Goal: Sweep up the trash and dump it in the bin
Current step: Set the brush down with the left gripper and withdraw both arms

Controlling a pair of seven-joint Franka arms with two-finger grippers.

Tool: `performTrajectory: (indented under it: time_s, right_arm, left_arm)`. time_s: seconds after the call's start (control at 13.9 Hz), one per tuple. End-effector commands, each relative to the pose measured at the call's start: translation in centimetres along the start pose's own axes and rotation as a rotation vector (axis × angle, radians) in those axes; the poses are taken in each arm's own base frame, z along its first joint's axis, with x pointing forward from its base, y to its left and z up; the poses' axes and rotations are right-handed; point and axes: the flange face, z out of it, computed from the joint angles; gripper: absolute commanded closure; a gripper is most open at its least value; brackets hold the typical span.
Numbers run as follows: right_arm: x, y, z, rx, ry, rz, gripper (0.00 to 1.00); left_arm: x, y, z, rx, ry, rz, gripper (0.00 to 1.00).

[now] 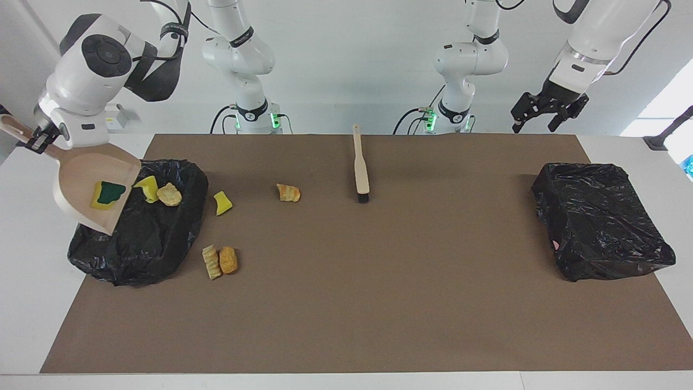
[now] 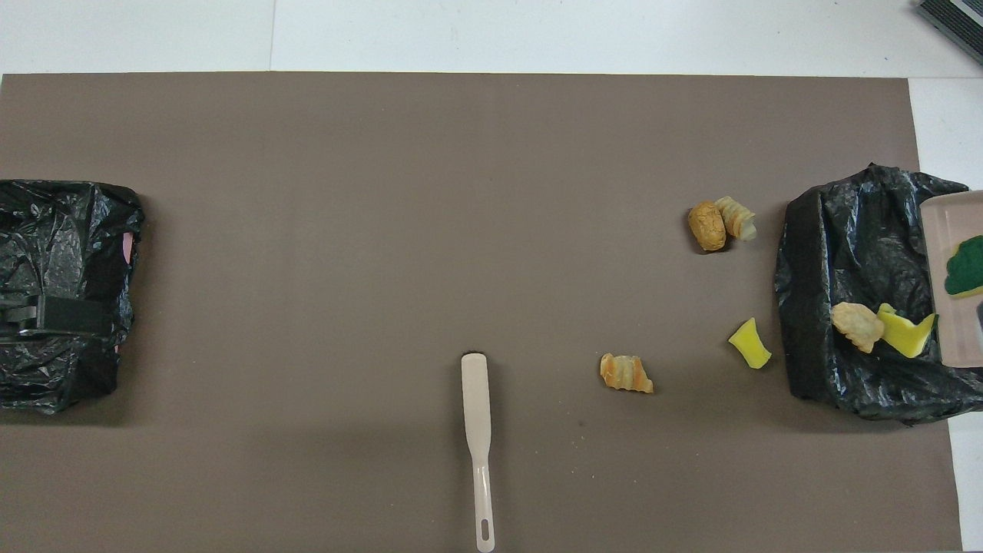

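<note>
Over the bin (image 1: 146, 244) at the right arm's end of the table, our right gripper (image 1: 39, 140) holds the beige dustpan (image 1: 81, 184) by its handle, jaws clamped on it, the pan tilted mouth-down toward the black bag. One piece of the trash, a yellow sponge with a green face (image 1: 108, 194), lies inside the pan. Two more pieces lie in the bin just beside the pan's lip: a yellow sponge chunk (image 1: 147, 188) and a bread piece (image 1: 169, 195), touching each other.

On the brown mat (image 1: 379, 303) we see four pieces outside the bin. A yellow sponge wedge (image 1: 222, 203) sits just beside the bin's wall. A golden bread piece (image 1: 288, 193) lies between that wedge and the brush. A pale ridged piece (image 1: 211, 262) and a brown roll (image 1: 228, 260) lie touching, farther from us than the wedge.

The hand brush (image 1: 360, 170) rests flat near the table's middle, bristles pointing away from us.

A second black bin (image 1: 601, 219) sits at the left arm's end. Our left gripper (image 1: 544, 116) hangs high above it, jaws spread wide and empty.
</note>
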Motion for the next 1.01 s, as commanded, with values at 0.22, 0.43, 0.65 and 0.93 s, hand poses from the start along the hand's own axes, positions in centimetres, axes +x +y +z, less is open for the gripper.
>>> performTrajectory:
  time_s: [0.22, 0.43, 0.65, 0.93]
  right_arm:
    - [-0.7, -0.8, -1.4, -0.026, -0.048, -0.019, 1.0]
    - [-0.5, -0.7, -3.5, -0.065, -0.163, -0.069, 1.0]
    - [1.4, -1.2, -2.6, -0.071, -0.152, -0.082, 1.0]
    - [4.5, -1.1, -0.5, -0.085, -0.133, -0.051, 1.0]
  left_arm:
    - [-0.3, 0.4, -0.7, 0.018, -0.047, 0.023, 0.0]
    - [-0.2, 0.2, -0.9, 0.017, -0.039, 0.011, 0.0]
    - [0.3, -0.1, -1.0, 0.016, -0.022, 0.006, 0.0]
    - [0.2, -0.4, -1.0, 0.016, -0.028, -0.002, 0.0]
